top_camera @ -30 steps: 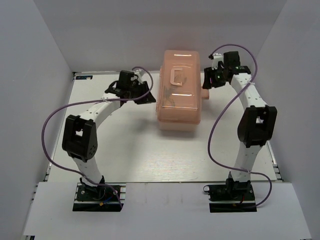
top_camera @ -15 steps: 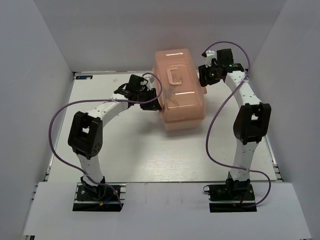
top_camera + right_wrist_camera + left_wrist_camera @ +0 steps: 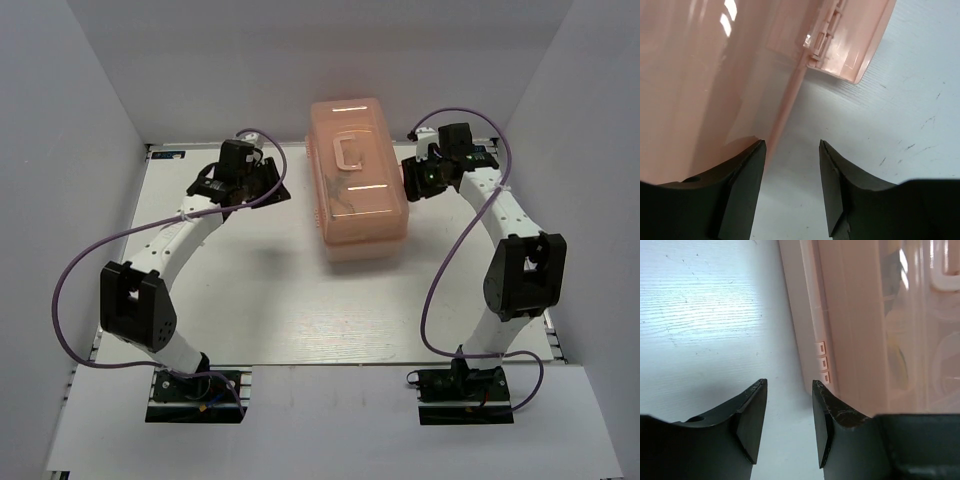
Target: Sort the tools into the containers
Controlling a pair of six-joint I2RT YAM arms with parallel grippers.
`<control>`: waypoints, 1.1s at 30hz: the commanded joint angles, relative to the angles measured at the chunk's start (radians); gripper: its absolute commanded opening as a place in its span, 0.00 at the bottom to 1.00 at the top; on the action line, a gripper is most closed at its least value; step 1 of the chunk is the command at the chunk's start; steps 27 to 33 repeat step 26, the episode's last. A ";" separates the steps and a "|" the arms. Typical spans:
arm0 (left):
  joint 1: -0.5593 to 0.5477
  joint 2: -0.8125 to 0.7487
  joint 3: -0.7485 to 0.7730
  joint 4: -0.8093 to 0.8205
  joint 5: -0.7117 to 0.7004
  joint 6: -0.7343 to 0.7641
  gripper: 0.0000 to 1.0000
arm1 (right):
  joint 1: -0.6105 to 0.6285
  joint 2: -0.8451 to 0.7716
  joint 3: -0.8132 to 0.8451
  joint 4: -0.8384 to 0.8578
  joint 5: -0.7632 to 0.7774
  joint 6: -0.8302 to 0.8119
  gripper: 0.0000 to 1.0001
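Observation:
The salmon-pink toolbox (image 3: 357, 175) stands with its lid down at the back middle of the table, handle on top. Dark tool shapes (image 3: 335, 190) show dimly through the lid; a yellowish one (image 3: 897, 360) shows in the left wrist view. My left gripper (image 3: 278, 188) (image 3: 789, 385) is open and empty, a short way left of the box's left wall (image 3: 810, 315). My right gripper (image 3: 410, 183) (image 3: 792, 144) is open and empty at the box's right side (image 3: 715, 75), its left finger (image 3: 747, 165) close against the wall. The compartments are hidden under the lid.
White walls enclose the table on the left, back and right. A hinge or latch piece (image 3: 825, 32) juts from the box's right side. Purple cables loop from both arms. Bare white tabletop (image 3: 300, 290) lies between the box and the arm bases.
The toolbox has shifted a little left and turned. My left gripper went up to its left wall, then pulled back left with wider jaws. The right gripper stayed at the right side.

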 commanded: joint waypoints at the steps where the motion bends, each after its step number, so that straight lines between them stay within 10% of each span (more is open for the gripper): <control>1: 0.000 -0.042 -0.005 -0.008 -0.029 -0.011 0.52 | 0.030 -0.034 0.007 0.031 -0.103 0.022 0.52; 12: 0.009 -0.100 -0.051 -0.008 -0.034 0.004 0.54 | 0.022 -0.025 0.035 -0.004 0.086 0.007 0.52; 18: 0.018 -0.192 -0.069 -0.017 -0.073 0.141 0.99 | 0.007 -0.141 -0.018 -0.033 0.343 0.051 0.71; 20: 0.018 -0.212 -0.069 -0.027 -0.073 0.190 0.99 | 0.013 -0.224 -0.047 -0.032 0.334 0.056 0.90; 33: 0.018 -0.312 -0.147 0.013 -0.095 0.231 0.99 | 0.018 -0.409 -0.221 0.007 0.280 0.085 0.90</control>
